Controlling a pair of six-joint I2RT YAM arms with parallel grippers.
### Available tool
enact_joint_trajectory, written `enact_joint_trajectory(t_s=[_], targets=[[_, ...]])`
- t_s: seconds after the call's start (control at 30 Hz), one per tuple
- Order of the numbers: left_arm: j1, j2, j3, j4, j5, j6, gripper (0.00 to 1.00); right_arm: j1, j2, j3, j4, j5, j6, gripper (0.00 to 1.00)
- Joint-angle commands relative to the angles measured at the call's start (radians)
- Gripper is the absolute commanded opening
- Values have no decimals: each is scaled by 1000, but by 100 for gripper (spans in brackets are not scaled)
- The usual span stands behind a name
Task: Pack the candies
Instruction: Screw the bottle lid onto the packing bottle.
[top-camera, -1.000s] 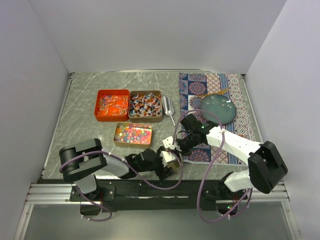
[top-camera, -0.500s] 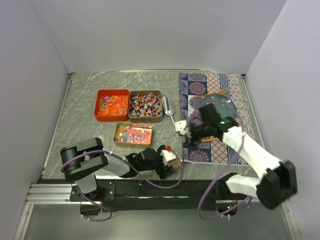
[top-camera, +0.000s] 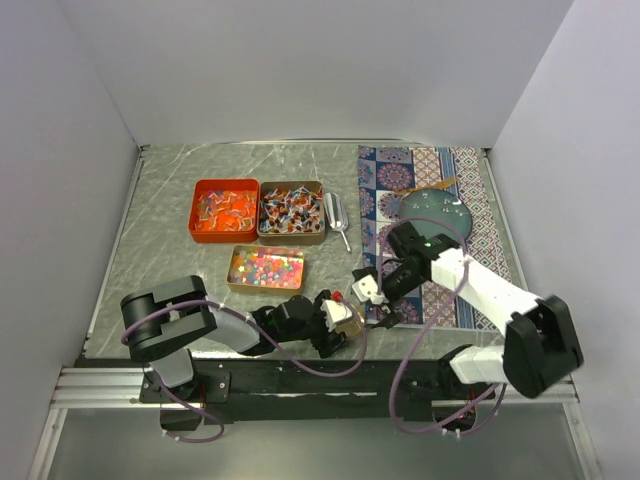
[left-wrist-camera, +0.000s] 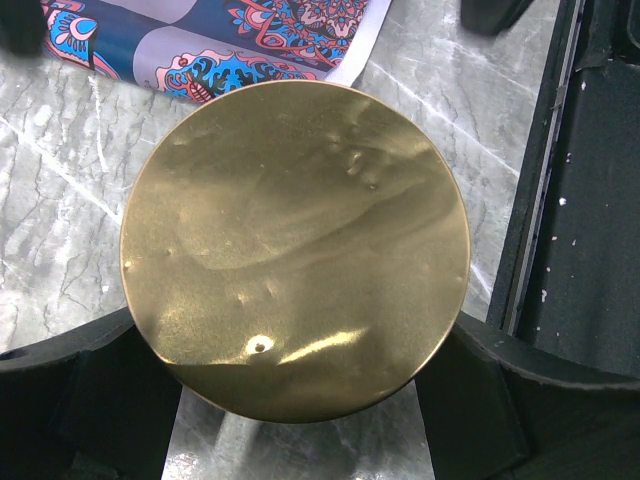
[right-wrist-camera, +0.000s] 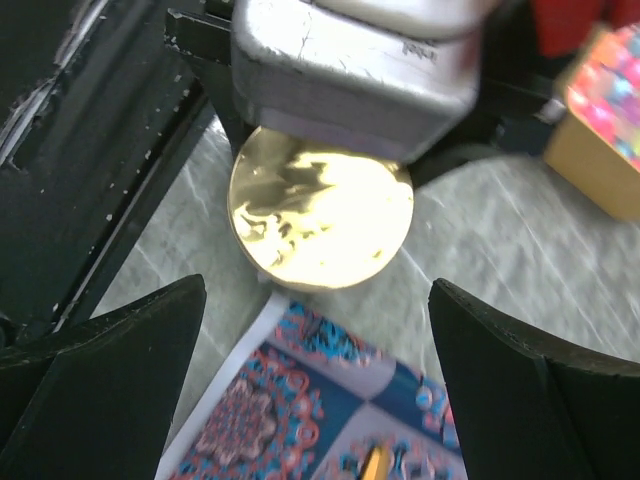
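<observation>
The left claw (top-camera: 338, 318) pinches a gold disc (left-wrist-camera: 295, 250) by its sides, low over the desk's (top-camera: 170, 240) near edge. The right claw (top-camera: 376, 300) hangs spread wide just beside it (above the mat's (top-camera: 440, 170) near left corner), holding nothing. The candies (top-camera: 265, 267) lie in three trays (top-camera: 193, 210) mid-desk, farther back.

Table (top-camera: 170, 250) is showing grey marble w/ pale veins, mat (top-camera: 470, 180) is showing blue, red & white medallions, and plate (top-camera: 437, 218) is looking teal. Wrapped candies (top-camera: 224, 208) are showing red-orange in the orange box (top-camera: 193, 212) and red, white & blue in the brown box (top-camera: 291, 238). Bead candies (top-camera: 265, 266) are showing multicolour in the gold box (top-camera: 264, 288), disc (left-wrist-camera: 295, 250) is gleaming gold, scoop (top-camera: 335, 210) is shining silver.
</observation>
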Motion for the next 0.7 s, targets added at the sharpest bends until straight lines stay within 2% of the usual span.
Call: enact_joint_trajectory(t_s=[0.0, 0.37, 0.67], targets=[[9, 57, -16, -188, 17, -20, 1, 30, 67, 65, -25, -72, -112, 100], [10, 62, -13, -193, 11, -20, 1, 118, 168, 87, -11, -52, -88, 100], [9, 74, 1, -222, -8, -41, 1, 126, 248, 180, -89, -24, -96, 100]])
